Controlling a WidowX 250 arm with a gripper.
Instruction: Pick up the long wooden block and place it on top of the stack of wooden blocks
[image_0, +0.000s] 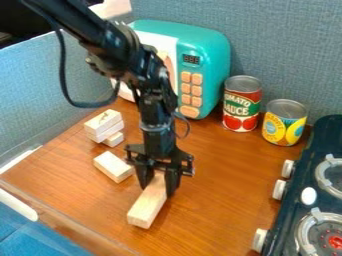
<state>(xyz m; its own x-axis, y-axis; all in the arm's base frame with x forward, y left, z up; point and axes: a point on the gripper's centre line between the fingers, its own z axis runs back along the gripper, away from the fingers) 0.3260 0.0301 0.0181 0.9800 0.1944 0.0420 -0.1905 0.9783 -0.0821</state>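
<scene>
Block of pale wood (147, 204) lies on the counter (224, 200), its far end grasped by my gripper (158, 186) across the narrow width, likely for an easier fit, near a shorter block (113, 166), while my arm (151, 82) slants from upper left, then hangs nearly vertical.

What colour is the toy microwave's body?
The microwave is teal, with a white front and light orange buttons, as the camera view shows.
</scene>
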